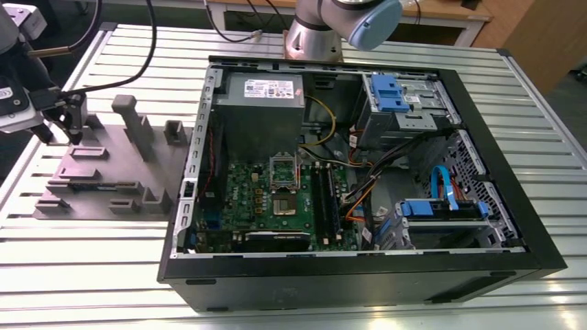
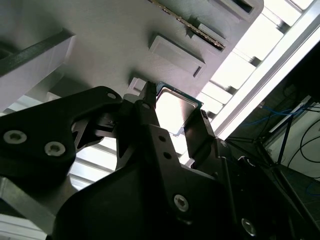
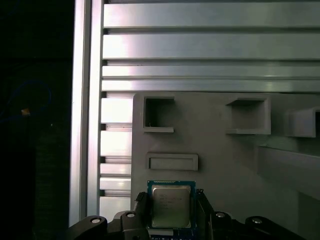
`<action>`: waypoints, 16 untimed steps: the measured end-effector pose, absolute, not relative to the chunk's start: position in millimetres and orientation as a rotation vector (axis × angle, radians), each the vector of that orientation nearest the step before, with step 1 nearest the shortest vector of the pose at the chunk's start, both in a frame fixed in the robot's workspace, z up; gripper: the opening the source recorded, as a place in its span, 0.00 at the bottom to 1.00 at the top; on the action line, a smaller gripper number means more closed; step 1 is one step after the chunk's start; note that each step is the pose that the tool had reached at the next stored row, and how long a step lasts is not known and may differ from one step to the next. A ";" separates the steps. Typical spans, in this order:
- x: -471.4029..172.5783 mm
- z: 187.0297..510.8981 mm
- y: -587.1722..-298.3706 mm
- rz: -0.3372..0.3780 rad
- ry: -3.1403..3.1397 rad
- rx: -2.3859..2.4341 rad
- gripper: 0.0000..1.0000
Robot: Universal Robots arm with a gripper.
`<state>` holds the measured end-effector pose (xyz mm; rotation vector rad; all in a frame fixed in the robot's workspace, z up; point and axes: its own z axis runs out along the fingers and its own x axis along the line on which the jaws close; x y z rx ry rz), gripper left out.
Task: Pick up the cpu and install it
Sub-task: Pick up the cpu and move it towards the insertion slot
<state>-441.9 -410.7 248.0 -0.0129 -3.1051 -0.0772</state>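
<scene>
Gripper (image 3: 171, 202) clamps the cpu (image 3: 171, 212): square, shiny silver lid, green edge; seemingly above matte grey fixture (image 1: 101, 172), 9 o'clock of black case (image 1: 367, 275).

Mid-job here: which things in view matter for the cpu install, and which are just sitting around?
Job in hand:
cpu, held in the gripper
socket on the motherboard

Just lying about:
grey fixture block
power supply
blue drive brackets
blue cable
</scene>
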 end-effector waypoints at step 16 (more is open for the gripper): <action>-441.9 252.0 -410.7 -0.076 -3.105 -0.013 0.47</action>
